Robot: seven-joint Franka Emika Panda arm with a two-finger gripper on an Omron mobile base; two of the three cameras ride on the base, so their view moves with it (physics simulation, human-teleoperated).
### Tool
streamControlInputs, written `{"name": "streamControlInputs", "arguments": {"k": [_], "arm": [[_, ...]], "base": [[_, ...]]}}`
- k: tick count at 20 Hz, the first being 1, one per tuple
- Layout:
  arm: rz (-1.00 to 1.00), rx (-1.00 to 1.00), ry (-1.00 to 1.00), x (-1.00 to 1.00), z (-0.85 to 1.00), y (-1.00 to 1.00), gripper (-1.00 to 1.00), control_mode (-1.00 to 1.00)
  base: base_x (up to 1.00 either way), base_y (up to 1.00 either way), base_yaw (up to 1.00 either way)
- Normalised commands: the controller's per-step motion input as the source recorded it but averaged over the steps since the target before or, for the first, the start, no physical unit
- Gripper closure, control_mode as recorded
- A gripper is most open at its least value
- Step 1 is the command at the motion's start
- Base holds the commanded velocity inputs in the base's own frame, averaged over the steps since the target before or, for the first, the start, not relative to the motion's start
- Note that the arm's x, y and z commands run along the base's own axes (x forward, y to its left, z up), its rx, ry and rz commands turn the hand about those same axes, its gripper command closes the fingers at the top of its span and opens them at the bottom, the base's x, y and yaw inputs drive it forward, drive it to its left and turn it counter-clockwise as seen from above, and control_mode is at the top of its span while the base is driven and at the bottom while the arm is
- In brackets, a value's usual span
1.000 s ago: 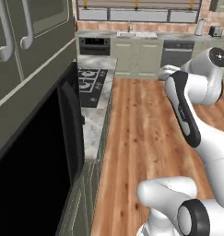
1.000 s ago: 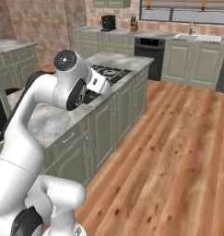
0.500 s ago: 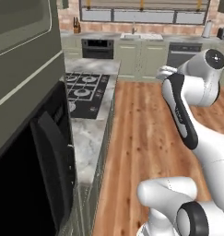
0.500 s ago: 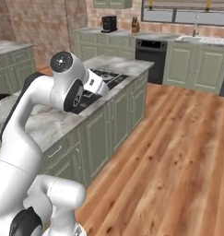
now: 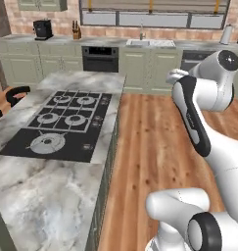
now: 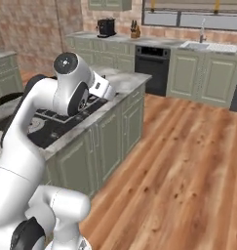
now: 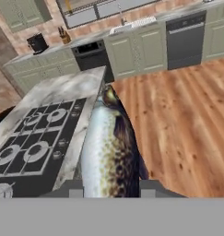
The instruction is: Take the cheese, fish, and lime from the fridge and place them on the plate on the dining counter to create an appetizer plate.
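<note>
Right at the bottom of the hand view, the gripper [image 7: 109,193] has its two fingers closed in against the sides of the fish [image 7: 109,152], and the speckled body fills the gap between them, so the fish is held. Its long axis runs straight away from the fingers, up the middle of that view, with the thin dark end farthest off near the corner of the marble top. That is the relation the coming move turns on: the fish sticks out lengthwise ahead of the hand, so whatever the hand approaches, the far end of the fish will reach it first.

Below and beyond the fish lies the marble counter [image 7: 83,92] with the black cooktop [image 7: 35,129] set into it, off to one side of the fish, and the wooden floor [image 7: 178,120] spreads to the other side. This is the cooktop island, not the dining counter, and neither a plate nor a fridge is in sight, so by my judgement the carry is only partway along.

Farther off, in the left base view, the arm [image 5: 199,112] is raised beside the island. Against the far wall stand the green cabinets [image 5: 140,68], the black oven [image 5: 100,59] and the sink [image 5: 146,43].
</note>
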Motion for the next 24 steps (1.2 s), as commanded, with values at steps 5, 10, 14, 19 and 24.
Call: {"name": "streamControlInputs", "arguments": {"k": [5,10,14,19,24], "arm": [[0.0,0.0,0.0,0.0,0.0,0.0,1.0,1.0],[0.0,0.0,0.0,0.0,0.0,0.0,1.0,1.0],[0.0,0.0,0.0,0.0,0.0,0.0,1.0,1.0],[0.0,0.0,0.0,0.0,0.0,0.0,1.0,1.0],[0.0,0.0,0.0,0.0,0.0,0.0,1.0,1.0]], "base": [[1.0,-0.75,0.0],[1.0,-0.8,0.0],[1.0,-0.79,0.0],[1.0,-0.77,0.0],[1.0,-0.72,0.0]]}}
